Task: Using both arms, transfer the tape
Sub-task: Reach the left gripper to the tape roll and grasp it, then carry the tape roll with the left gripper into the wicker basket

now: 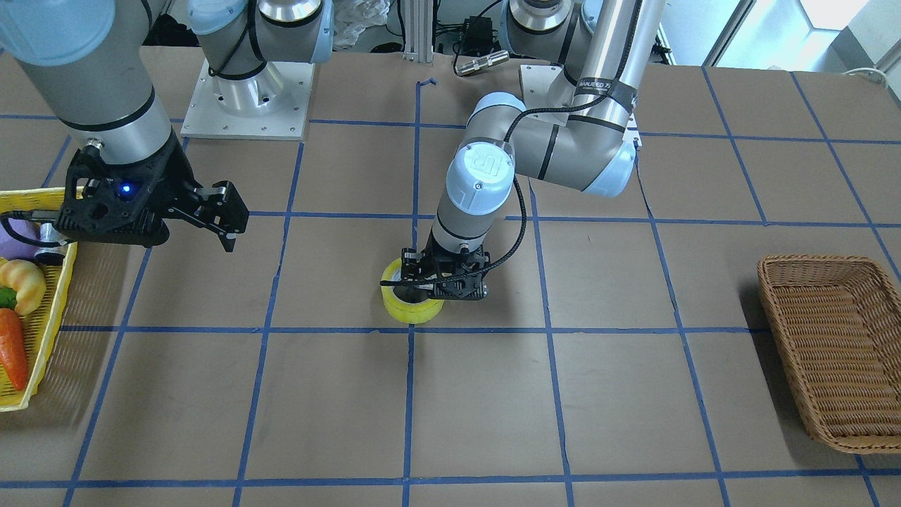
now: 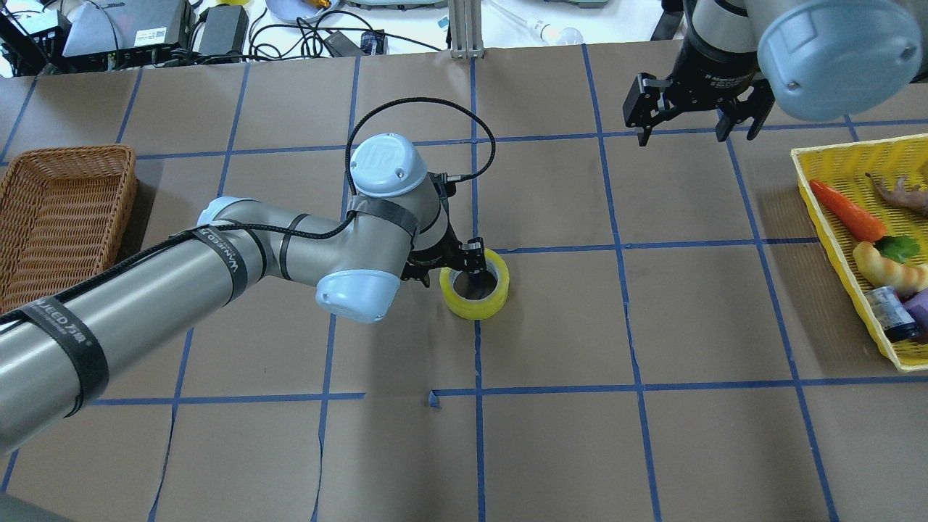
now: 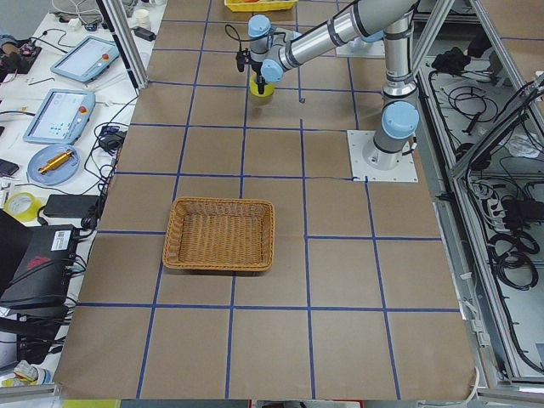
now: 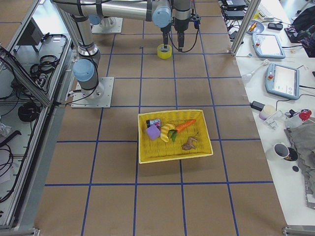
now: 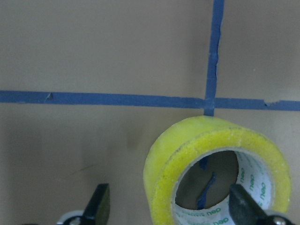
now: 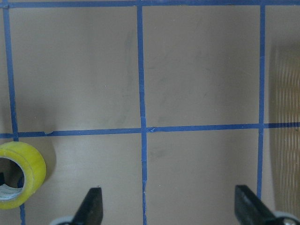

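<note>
The yellow tape roll (image 2: pixel 475 299) lies flat on the table at a crossing of blue lines near the centre; it also shows in the front view (image 1: pixel 412 308). My left gripper (image 2: pixel 453 267) is down at the roll and open. In the left wrist view (image 5: pixel 171 208) one finger (image 5: pixel 243 206) stands at the roll's core and the other (image 5: pixel 98 206) outside its wall, with the tape (image 5: pixel 211 140) between them and not pinched. My right gripper (image 2: pixel 696 125) is open and empty, hovering above the table far from the roll, which sits at the left edge of its wrist view (image 6: pixel 21 171).
A brown wicker basket (image 2: pixel 72 148) sits at the table's left end and also shows in the front view (image 1: pixel 830 352). A yellow mesh basket (image 2: pixel 834 239) with toy food sits at the right end, close to the right arm (image 1: pixel 105 105).
</note>
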### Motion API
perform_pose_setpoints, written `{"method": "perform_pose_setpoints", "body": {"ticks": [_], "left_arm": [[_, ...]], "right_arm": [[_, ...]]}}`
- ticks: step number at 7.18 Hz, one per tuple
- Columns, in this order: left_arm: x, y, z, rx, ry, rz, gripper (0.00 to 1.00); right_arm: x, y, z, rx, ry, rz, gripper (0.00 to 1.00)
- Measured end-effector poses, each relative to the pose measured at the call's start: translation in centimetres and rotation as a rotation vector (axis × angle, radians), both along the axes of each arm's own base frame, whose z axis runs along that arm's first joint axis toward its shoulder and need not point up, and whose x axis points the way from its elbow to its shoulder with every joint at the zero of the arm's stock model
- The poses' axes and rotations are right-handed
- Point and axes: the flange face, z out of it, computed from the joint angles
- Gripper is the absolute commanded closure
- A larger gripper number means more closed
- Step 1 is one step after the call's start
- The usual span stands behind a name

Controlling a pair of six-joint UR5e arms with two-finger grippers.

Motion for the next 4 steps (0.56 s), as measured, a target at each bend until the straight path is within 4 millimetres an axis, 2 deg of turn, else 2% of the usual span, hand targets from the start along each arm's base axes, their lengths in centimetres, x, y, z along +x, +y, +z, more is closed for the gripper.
{"method": "perform_pose_setpoints", "body": {"ticks": [2,3,4], "left_arm": [[-0.59,0.7,-0.72,-0.005,-0.043,-0.021,0.92],[-0.5,0.69,-0.82,-0.014,-0.069,-0.027,0.95],[-0.29,0.27,-0.08,-0.045,-0.099,-0.046,0.94]], "right_arm": [[0.18,-0.09,0.19,-0.007,-0.008,0.028,0.0],[0.21,-0.07,0.09,-0.007,-0.008,0.032,0.0],[0.21,-0.03,-0.06,-0.006,-0.008,0.033,0.0]]}}
